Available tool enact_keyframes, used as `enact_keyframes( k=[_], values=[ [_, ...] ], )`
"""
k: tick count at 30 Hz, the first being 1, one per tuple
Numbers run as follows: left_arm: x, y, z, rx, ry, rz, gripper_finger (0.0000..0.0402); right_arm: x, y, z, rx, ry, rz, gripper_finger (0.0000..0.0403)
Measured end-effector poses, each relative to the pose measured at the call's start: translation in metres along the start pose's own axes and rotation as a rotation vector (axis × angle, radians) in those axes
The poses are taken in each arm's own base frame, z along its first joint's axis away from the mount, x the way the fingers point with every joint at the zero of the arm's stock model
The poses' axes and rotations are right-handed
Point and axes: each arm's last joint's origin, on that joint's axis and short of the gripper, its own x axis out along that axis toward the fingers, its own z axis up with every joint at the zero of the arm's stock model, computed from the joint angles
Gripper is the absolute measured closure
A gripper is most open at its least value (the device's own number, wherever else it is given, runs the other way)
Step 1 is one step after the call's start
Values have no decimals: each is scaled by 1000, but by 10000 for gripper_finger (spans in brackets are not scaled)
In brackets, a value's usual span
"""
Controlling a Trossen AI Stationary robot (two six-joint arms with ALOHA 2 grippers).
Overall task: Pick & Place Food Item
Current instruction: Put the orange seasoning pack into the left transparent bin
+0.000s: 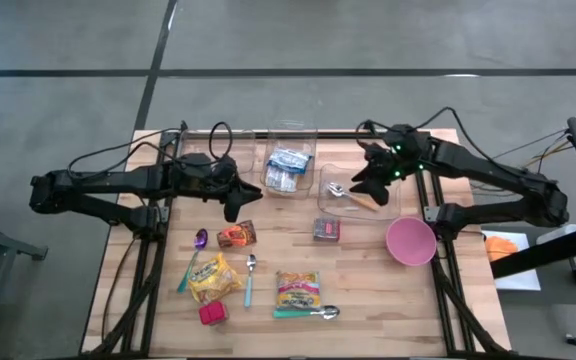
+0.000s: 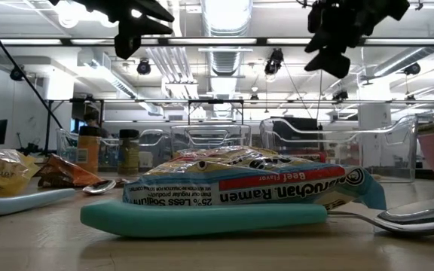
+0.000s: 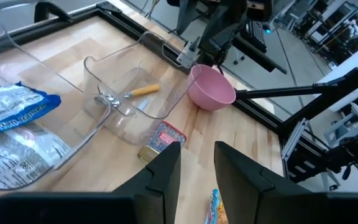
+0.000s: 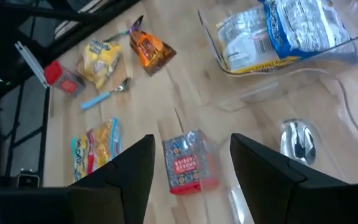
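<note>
The low view fills with the ramen pack lying just behind a teal spoon, both arms hanging clear above; the high view shows that pack near the table's front edge, with open wood between it and the red packet behind. The right claw hovers just behind that packet, a small red-and-blue patterned pouch lying flat just in front of the right bin, its jaws partly open and empty. Farther left, the left claw hangs beside the left bin, jaws narrowly apart, holding nothing.
</note>
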Motion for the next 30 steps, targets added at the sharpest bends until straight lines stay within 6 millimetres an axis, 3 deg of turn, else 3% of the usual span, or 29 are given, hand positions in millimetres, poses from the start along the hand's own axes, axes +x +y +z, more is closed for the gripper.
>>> enact_keyframes(
  k=[11,30],
  values=[
    [0,0,2,22,-13,-3,296,-7,30,-6,-67,-104,-81,197],
    [-1,-4,10,53,-93,-57,296,-28,86,7,-102,-435,-36,197]
  ],
)
